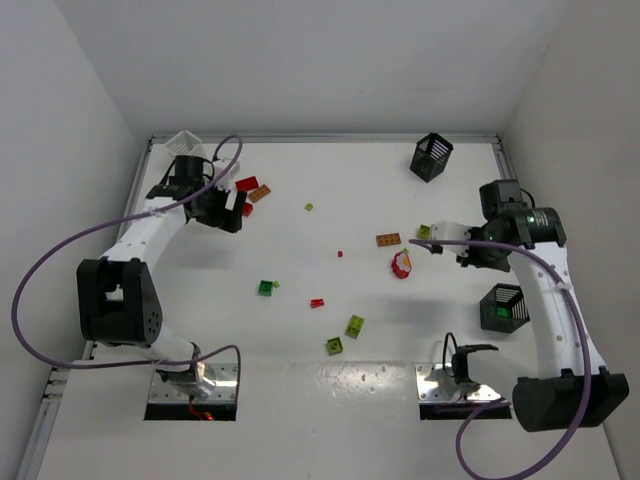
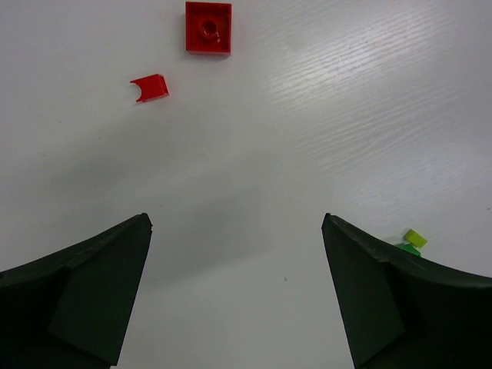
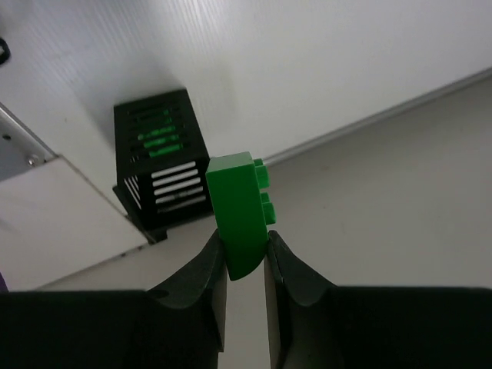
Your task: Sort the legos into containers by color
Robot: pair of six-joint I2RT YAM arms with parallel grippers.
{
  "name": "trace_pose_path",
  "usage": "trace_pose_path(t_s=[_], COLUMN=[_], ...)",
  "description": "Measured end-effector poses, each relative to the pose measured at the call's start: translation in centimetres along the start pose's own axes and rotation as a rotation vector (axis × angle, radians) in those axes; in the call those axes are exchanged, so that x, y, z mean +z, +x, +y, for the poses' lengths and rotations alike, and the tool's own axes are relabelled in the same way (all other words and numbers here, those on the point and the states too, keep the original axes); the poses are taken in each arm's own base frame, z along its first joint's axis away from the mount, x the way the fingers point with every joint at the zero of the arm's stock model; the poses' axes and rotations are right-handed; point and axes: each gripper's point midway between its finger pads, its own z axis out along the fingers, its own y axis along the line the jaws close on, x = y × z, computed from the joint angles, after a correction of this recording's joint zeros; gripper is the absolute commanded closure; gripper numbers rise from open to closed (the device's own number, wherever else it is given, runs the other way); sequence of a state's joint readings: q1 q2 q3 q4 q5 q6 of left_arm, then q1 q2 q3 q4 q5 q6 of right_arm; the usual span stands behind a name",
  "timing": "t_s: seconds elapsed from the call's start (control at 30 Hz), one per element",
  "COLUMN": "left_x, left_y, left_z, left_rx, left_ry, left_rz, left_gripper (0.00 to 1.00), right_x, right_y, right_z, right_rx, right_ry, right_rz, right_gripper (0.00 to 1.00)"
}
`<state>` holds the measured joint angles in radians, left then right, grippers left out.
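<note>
Your right end effector (image 3: 244, 250) pinches a green brick (image 3: 240, 211) between its fingers, with the brick's studs facing 3 o'clock in the wrist view. Behind it, toward 11 o'clock, stands a black basket (image 3: 160, 165) with green pieces showing through its slats. In the top view this basket sits at the table's (image 1: 300, 390) 4 o'clock, just beside the right arm.

A second black basket (image 1: 431, 156) stands at 1 o'clock near the far edge. A white basket (image 1: 186, 145) sits in the far corner at 11 o'clock.

Your left end effector (image 2: 237, 223) is spread wide over bare table and holds nothing. A red square plate (image 2: 207, 27) lies ahead of it at 12 o'clock, and a small red piece (image 2: 150, 87) lies at 11 o'clock. A yellow-green piece (image 2: 415, 237) peeks out at 3 o'clock, right against one finger, with a bit of green under it.

Around mid-table, seen from above, you have an orange-brown plate (image 1: 388, 239), a green block (image 1: 266, 287), a red bit (image 1: 317, 302) and two yellow-green bricks (image 1: 355, 325) lying close together toward 6 o'clock. A red and yellow cluster (image 1: 401, 263) lies near the orange-brown plate, but it is too small to make out.
</note>
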<state>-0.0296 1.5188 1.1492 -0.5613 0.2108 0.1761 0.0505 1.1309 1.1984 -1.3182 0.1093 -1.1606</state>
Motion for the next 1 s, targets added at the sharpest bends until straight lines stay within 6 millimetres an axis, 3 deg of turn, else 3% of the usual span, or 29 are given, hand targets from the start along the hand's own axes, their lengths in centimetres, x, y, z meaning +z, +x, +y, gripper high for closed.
trace_pose_path(t_s=[0.33,0.6,0.67,0.77,0.87,1.0], left_x=[0.2,0.2,0.2,0.2,0.2,0.2], left_y=[-0.9,-0.9,-0.8,-0.7,-0.7,-0.6], left_z=[-0.3,-0.3,-0.4,-0.3,-0.3,-0.3], left_rx=[0.014,0.014,0.014,0.014,0.013,0.011], left_ry=[0.015,0.016,0.016,0.015,0.013,0.012], left_rz=[-0.012,-0.011,-0.009,-0.006,-0.005,-0.002], left_gripper=[0.00,0.00,0.00,0.00,0.00,0.00], right_x=[0.5,2.4,2.9,3.6,4.0,4.0], right_y=[6.5,8.8,9.0,9.2,9.6,10.0], right_z=[2.6,4.4,4.6,4.6,5.0,5.1], right_rx=[0.051,0.037,0.029,0.020,0.017,0.009], right_ry=[-0.069,-0.209,-0.248,-0.289,-0.314,-0.335], right_rz=[0.236,0.317,0.322,0.332,0.351,0.372], right_gripper=[0.98,0.98,0.93,0.74,0.62,0.55])
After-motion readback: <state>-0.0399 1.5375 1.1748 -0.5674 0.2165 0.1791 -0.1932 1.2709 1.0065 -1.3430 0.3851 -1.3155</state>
